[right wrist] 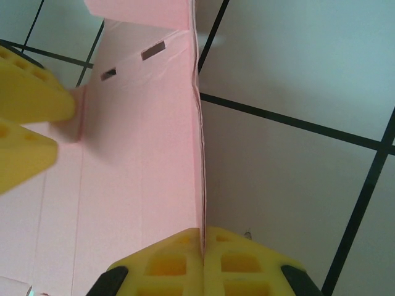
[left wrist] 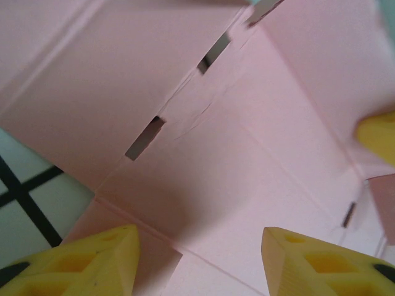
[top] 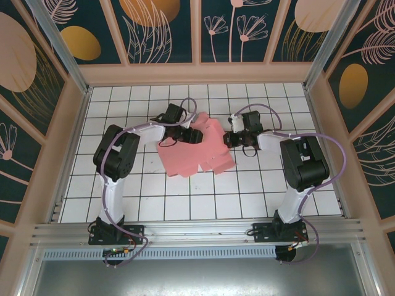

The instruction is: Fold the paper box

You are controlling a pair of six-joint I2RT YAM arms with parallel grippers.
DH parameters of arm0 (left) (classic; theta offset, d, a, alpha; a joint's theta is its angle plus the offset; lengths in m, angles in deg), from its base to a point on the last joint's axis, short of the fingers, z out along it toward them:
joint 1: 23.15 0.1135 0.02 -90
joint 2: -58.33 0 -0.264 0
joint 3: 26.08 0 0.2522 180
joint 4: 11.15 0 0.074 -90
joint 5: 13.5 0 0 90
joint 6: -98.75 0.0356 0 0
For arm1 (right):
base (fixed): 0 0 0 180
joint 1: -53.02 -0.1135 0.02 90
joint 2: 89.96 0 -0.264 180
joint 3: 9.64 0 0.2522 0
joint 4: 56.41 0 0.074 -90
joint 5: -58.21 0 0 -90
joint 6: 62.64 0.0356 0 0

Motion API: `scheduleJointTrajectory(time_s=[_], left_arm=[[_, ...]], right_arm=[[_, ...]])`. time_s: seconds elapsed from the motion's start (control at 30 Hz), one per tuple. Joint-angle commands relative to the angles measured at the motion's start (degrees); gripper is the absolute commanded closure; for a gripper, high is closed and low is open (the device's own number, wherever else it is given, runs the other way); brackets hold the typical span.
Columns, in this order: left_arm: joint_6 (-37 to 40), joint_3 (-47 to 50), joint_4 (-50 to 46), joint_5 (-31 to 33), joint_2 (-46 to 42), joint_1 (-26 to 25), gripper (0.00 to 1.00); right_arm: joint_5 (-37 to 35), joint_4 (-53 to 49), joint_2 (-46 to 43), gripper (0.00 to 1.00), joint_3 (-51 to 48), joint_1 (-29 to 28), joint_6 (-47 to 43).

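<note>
One pink paper box lay mid-counter, partly folded. Right gripper was clenched on its side edge, probably to hold that wall up. Left gripper hung released over the inner panel, likely to press the crease.

White-tiled worktop with dark grid lines, boxed in at 9, 12 and 3 o'clock by tan-framed wall panels, dark teal printed with peach and ochre leaf and flower shapes; grooved aluminium rail along the 6 o'clock edge; light soft, even.
</note>
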Motion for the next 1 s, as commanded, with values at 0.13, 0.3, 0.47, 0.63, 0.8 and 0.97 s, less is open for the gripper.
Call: scheduleJointTrajectory(time_s=[0.13,0.3,0.47,0.63,0.8,0.97], left_arm=[[-1.8,2.7,-1.3,4.5,0.6,-0.1,0.46],[-5.3,5.4,6.1,7.6,-7.8,0.0,0.30],[-11.0,8.2,9.8,21.7,-14.9,2.0,0.01],[-19.9,16.8,18.9,23.5,-19.4,8.2,0.01],[-21.5,19.2,22.0,21.4,-19.9,10.7,0.01],[-22.7,19.0,22.4,21.4,-18.4,12.1,0.01]], right_arm=[[-3.8,-0.7,-1.8,1.00,2.3,-0.8,-1.1],[-14.5,-4.8,-1.7,1.00,5.2,-3.4,-5.7],[-22.1,-7.0,-3.1,1.00,7.2,-5.6,-9.5],[-31.8,-7.5,-4.9,1.00,7.7,-9.5,-16.7],[-40.6,-6.3,-6.3,1.00,7.6,-12.3,-23.2],[-48.9,0.9,-7.8,1.00,4.2,-16.4,-35.9]])
